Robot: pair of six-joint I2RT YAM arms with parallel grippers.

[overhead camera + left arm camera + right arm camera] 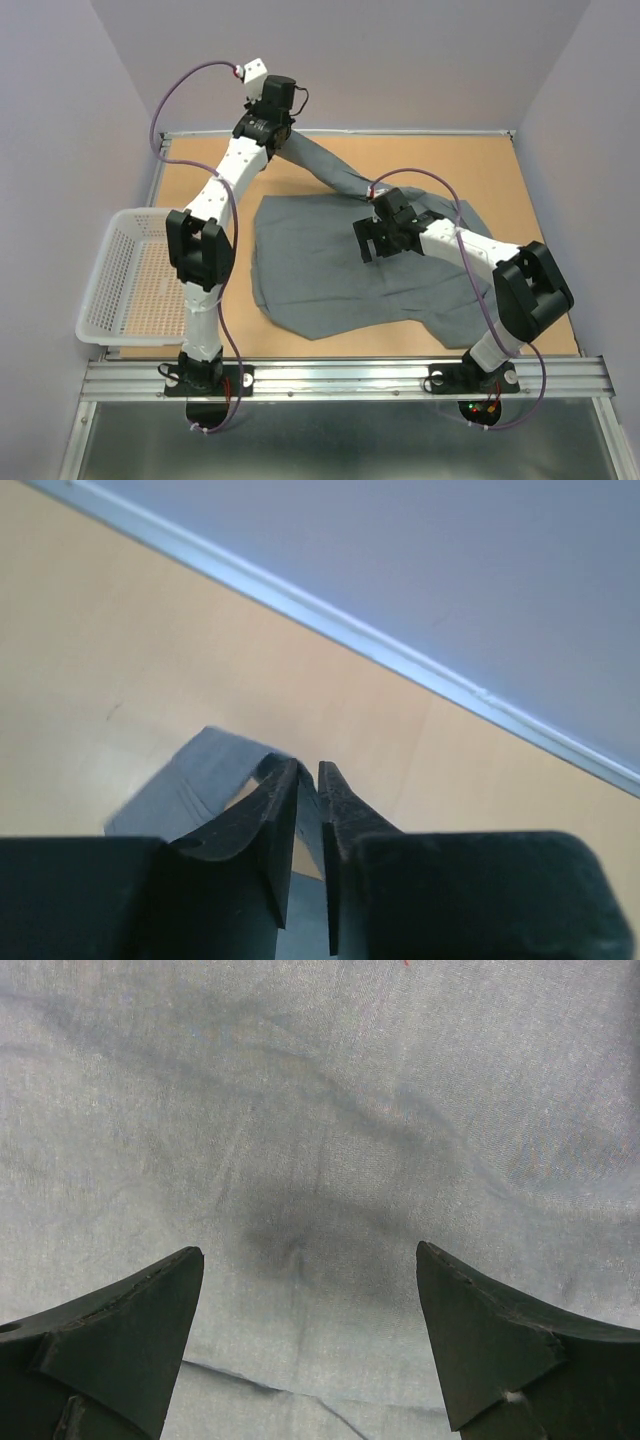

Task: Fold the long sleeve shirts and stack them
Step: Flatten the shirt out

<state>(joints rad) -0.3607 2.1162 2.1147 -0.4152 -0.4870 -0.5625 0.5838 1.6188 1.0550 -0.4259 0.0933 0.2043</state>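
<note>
Jaws of my left gripper pinch the sleeve between them, presumably to fold it in; my right gripper hangs spread, the shirt directly below.

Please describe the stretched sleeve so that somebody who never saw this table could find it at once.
On the tan table a grey shirt lies spread flat. From its far edge the sleeve runs as a narrow band toward the back rail, its end pinched by the left gripper. It is the only narrow strip of grey cloth in view.
</note>
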